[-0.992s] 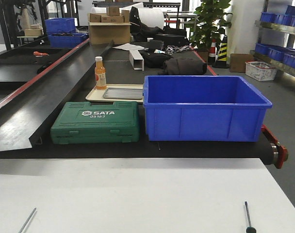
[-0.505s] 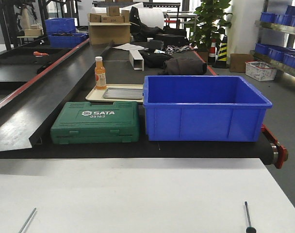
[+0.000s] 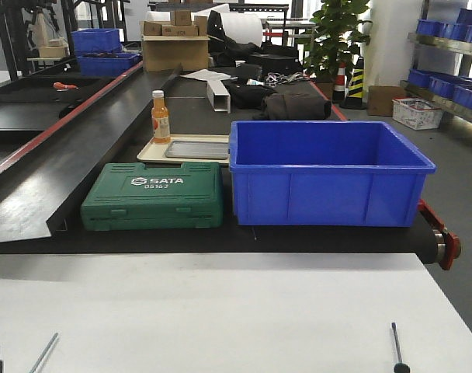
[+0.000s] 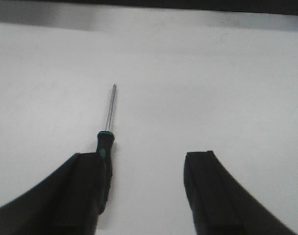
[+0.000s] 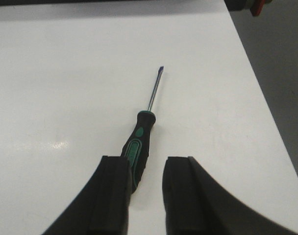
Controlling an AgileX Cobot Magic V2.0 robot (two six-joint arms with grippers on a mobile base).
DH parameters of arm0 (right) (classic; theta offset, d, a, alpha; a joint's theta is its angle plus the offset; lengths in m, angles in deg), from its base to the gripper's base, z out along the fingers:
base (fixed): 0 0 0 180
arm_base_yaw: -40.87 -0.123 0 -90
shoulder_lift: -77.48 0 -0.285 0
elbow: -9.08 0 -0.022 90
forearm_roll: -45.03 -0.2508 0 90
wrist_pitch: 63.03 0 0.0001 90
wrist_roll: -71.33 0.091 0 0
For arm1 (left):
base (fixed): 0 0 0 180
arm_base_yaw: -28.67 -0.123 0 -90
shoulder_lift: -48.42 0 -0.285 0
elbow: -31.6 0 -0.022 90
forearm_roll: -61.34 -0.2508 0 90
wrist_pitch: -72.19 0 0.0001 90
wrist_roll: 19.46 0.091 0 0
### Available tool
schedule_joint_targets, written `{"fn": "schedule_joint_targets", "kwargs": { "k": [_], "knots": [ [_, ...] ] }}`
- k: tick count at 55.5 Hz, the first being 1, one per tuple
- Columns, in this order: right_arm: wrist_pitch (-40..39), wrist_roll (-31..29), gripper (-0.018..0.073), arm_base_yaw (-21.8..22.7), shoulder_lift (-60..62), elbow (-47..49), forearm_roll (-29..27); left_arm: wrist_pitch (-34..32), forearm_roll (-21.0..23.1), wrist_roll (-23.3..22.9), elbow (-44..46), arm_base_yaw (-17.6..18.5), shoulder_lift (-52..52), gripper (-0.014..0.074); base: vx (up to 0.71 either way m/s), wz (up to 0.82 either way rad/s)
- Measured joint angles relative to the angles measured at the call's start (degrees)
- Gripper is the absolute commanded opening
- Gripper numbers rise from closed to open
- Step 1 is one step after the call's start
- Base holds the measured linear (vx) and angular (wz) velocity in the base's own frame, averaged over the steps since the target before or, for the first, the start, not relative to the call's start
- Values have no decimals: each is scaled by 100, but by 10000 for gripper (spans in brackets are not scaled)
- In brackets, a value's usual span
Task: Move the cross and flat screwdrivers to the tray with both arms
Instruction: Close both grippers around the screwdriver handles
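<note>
Hovering low over the white table (image 3: 220,303), each arm faces one driver, presumably so both picks can run in parallel.

Left gripper (image 4: 144,159): fingers (image 4: 85,191) spread wide, holding nothing. Cross driver (image 4: 106,134) lies flat with its tip pointing away. Its handle butt is just beside the picture-left finger, off the centre of the gap. A sideways correction looks needed before closing.

Right gripper (image 5: 146,164): fingers (image 5: 181,191) released, gap narrower. Flat driver (image 5: 141,134) lies flat, handle end running in between the fingers, close to the picture-left one, with table showing on the other side. Not gripped.

Both drivers lie handle-nearest along the approach line, which suits a handle grasp.

Tray (image 3: 197,150) sits empty on a cream tray (image 3: 149,154), beyond the green case (image 3: 153,196) and left of the blue crate (image 3: 329,175), well apart from both drivers. Transfer not yet begun. The reach over the case is likely the awkward part.
</note>
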Motion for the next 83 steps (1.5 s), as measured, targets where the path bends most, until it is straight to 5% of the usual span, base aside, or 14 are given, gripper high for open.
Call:
{"fn": "schedule_joint_targets", "kwargs": {
  "k": [6, 15, 31, 68, 83],
  "knots": [
    [765, 96, 343, 0, -27, 276, 0, 723, 0, 105, 799, -356, -708, 534, 0, 0],
    [1735, 145, 422, 0, -27, 786, -1, 1504, -18, 886, 1821, -532, -1839, 534, 0, 0],
    [1881, 163, 447, 0, -27, 1050, -6, 2043, -2, 1870, 2925, -542, -3703, 534, 0, 0],
    [3268, 442, 496, 0, -907, 1946, -6, 2155, 0, 2012, 3560, -542, -5559, 531, 0, 0],
    [3705, 484, 496, 0, -2115, 3038, -6, 2081, 442, 2466, 3560, -542, -5580, 402, 0, 0]
  ]
}}
